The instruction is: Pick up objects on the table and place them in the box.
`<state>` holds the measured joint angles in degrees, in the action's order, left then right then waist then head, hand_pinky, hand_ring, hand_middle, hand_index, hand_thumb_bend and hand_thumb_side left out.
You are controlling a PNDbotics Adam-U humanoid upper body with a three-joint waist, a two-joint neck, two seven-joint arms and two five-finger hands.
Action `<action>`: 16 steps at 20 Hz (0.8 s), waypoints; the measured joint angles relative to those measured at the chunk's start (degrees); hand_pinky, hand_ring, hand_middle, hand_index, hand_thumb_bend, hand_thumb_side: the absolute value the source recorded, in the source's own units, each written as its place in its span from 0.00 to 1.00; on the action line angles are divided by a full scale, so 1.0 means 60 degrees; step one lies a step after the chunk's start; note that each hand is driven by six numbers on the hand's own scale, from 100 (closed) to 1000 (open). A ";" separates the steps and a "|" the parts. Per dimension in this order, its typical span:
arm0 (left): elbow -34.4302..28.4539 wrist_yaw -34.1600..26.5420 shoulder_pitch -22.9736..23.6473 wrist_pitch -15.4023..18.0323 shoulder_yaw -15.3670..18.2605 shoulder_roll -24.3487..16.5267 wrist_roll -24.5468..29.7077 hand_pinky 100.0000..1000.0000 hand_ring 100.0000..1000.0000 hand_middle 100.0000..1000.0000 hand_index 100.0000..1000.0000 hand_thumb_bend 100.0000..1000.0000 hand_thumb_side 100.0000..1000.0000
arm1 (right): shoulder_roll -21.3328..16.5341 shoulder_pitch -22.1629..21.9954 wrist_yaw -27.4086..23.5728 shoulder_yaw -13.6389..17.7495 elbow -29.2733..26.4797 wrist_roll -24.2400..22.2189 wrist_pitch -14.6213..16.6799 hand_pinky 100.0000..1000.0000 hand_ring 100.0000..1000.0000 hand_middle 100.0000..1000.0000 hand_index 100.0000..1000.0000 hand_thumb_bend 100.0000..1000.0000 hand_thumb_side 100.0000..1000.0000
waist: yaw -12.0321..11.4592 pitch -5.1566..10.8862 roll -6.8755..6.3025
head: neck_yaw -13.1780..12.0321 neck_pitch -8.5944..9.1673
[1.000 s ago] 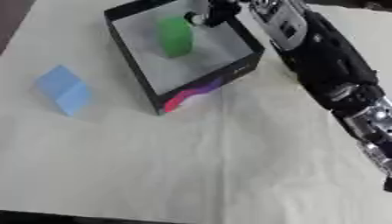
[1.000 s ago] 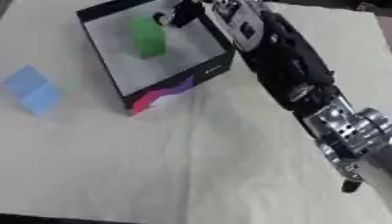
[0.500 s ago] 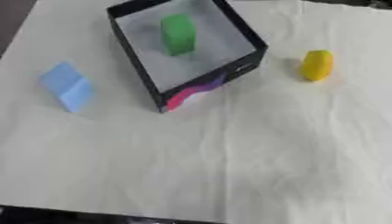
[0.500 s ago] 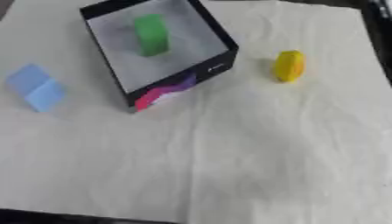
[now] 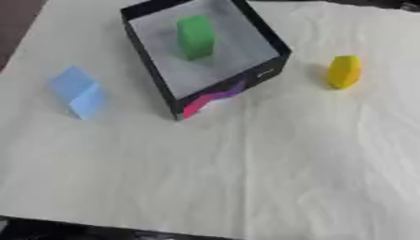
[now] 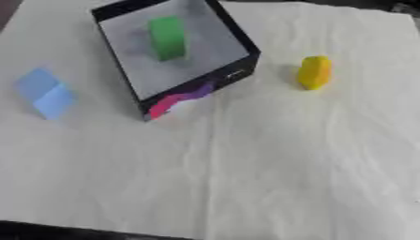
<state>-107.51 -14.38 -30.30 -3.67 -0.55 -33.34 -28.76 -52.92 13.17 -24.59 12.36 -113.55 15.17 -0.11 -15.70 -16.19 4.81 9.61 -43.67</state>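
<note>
The table (image 5: 246, 187) is covered with a wrinkled cream cloth (image 5: 311, 154). A black box (image 5: 275, 54) is set askew on it. A light blue block (image 5: 78, 92) lies left of the box, a yellow object (image 5: 344, 71) right of it.

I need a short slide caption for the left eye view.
Green block inside black box; blue block and yellow block outside.

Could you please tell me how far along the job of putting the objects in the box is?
Done: the green block already stands inside the box. In hand: nothing, neither robot hand is in view. Left: the yellow object lies on the table right of the box, and the light blue block lies to its left.
</note>
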 measured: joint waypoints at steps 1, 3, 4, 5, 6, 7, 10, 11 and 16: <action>0.0087 0.0031 -0.0005 -0.0053 -0.0007 -0.0124 0.0053 0.65 0.54 0.76 0.80 0.36 0.46 | 0.0198 -0.0256 -0.0027 0.0049 -0.0001 0.0055 0.0259 0.96 0.83 0.78 0.85 0.00 0.21 | 0.0039 0.0000 0.0000 | -0.0051 0.0002; 0.0284 0.0128 -0.0049 -0.0196 -0.0061 -0.0430 0.0213 0.66 0.54 0.76 0.80 0.34 0.44 | 0.0579 -0.0706 -0.0026 0.0092 -0.0001 0.0081 0.0723 0.96 0.83 0.78 0.84 0.00 0.22 | 0.0114 0.0000 0.0000 | -0.0142 0.0004; 0.0394 0.0206 -0.0103 -0.0291 -0.0096 -0.0640 0.0356 0.66 0.54 0.76 0.81 0.34 0.43 | 0.0751 -0.0905 0.0012 0.0108 -0.0001 0.0062 0.0909 0.96 0.84 0.78 0.84 0.00 0.23 | 0.0160 0.0000 0.0000 | -0.0175 0.0004; 0.0513 0.0321 -0.0162 -0.0392 -0.0140 -0.0882 0.0569 0.66 0.54 0.76 0.81 0.34 0.43 | 0.0896 -0.1089 0.0080 0.0110 -0.0001 0.0037 0.1064 0.96 0.84 0.78 0.84 0.00 0.23 | 0.0215 0.0000 -0.0007 | -0.0203 0.0004; 0.0624 0.0463 -0.0232 -0.0492 -0.0180 -0.1122 0.0840 0.67 0.55 0.76 0.82 0.36 0.42 | 0.1018 -0.1235 0.0169 0.0110 -0.0001 0.0009 0.1191 0.96 0.84 0.78 0.84 0.00 0.24 | 0.0255 0.0000 -0.0015 | -0.0222 0.0004; 0.0729 0.0644 -0.0303 -0.0588 -0.0234 -0.1396 0.1213 0.68 0.56 0.75 0.82 0.37 0.42 | 0.1113 -0.1368 0.0266 0.0110 -0.0001 -0.0022 0.1299 0.96 0.83 0.78 0.84 0.00 0.27 | 0.0282 0.0000 -0.0020 | -0.0230 0.0004; 0.0973 0.1481 -0.0508 -0.0789 -0.0409 -0.2322 0.2815 0.71 0.61 0.77 0.85 0.48 0.40 | 0.1303 -0.1664 0.0525 0.0110 -0.0001 -0.0075 0.1565 0.96 0.83 0.78 0.85 0.00 0.24 | 0.0388 0.0000 -0.0039 | -0.0240 0.0005; 0.1027 0.1833 -0.0569 -0.0816 -0.0492 -0.2667 0.3488 0.72 0.62 0.77 0.85 0.49 0.40 | 0.1343 -0.1748 0.0591 0.0112 -0.0001 -0.0084 0.1641 0.96 0.83 0.78 0.85 0.00 0.24 | 0.0428 -0.0001 -0.0065 | -0.0242 0.0006; 0.1070 0.3628 -0.0769 -0.0650 -0.0976 -0.4093 0.6941 0.78 0.73 0.79 0.89 0.60 0.37 | 0.1483 -0.1954 0.0707 0.0170 -0.0001 -0.0072 0.1825 0.96 0.83 0.78 0.84 0.00 0.25 | 0.0519 -0.0006 -0.0146 | -0.0271 0.0007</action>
<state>-101.09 7.39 -34.92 -7.57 -6.41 -57.90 12.88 -44.03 1.44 -20.35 13.39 -113.56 14.74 10.84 -12.58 -16.23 3.94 7.98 -43.62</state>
